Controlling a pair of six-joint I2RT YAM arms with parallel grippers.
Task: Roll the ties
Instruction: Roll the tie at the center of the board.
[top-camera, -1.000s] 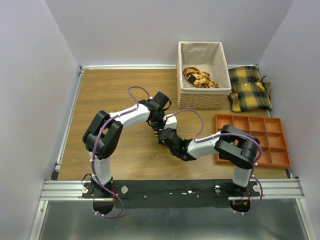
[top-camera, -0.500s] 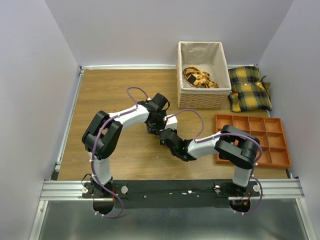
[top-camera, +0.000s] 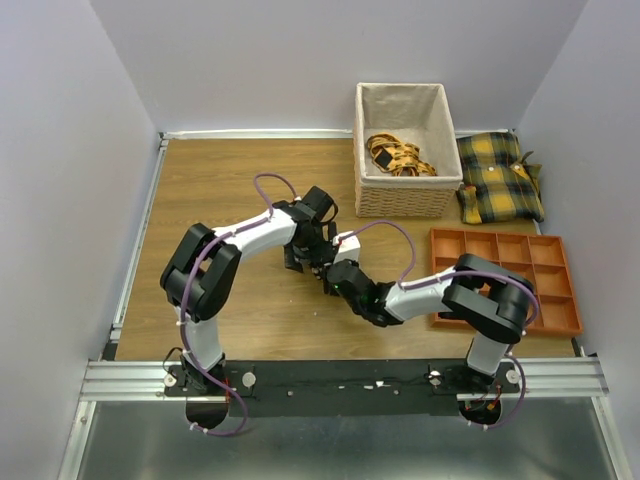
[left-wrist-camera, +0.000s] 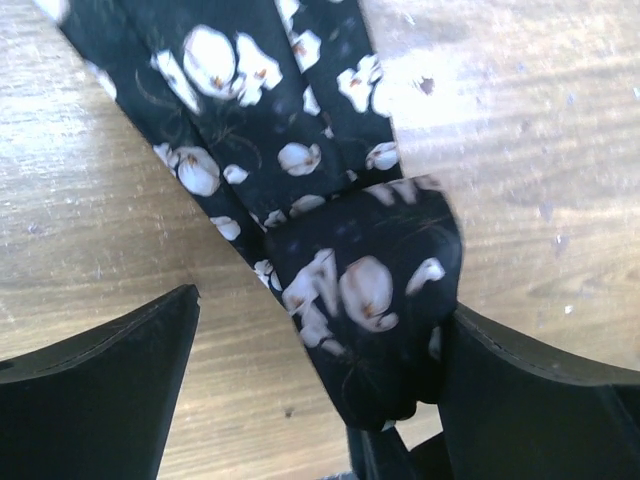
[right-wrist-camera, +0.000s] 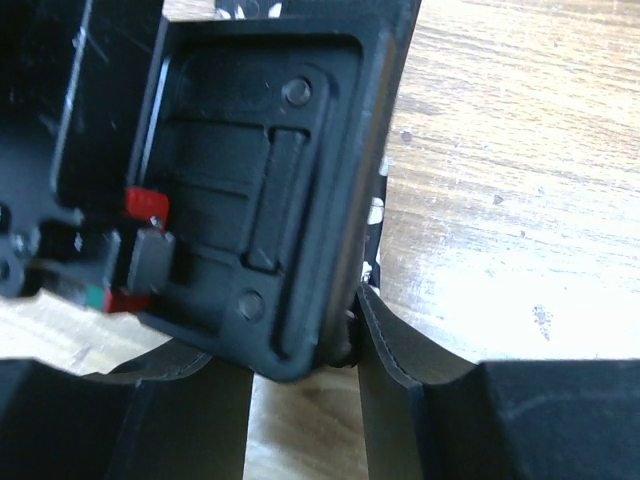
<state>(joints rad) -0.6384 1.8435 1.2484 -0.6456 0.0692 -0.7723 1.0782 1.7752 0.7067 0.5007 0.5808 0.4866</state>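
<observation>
On the wooden table, we are holding the left gripper wide open around the tie, its coiled end touching one finger, its strip lying flat. The right gripper is sitting just beside; its grip we cannot tell.

mid-table the left gripper sits just behind the right gripper, both low over the table. a tie lies flat there, its coiled end between the left fingers, seemingly touching one of them. far right-centre stands a wicker basket with straps in it. the cushions lie right of the basket, and the compartment tray lies in front of them.
</observation>
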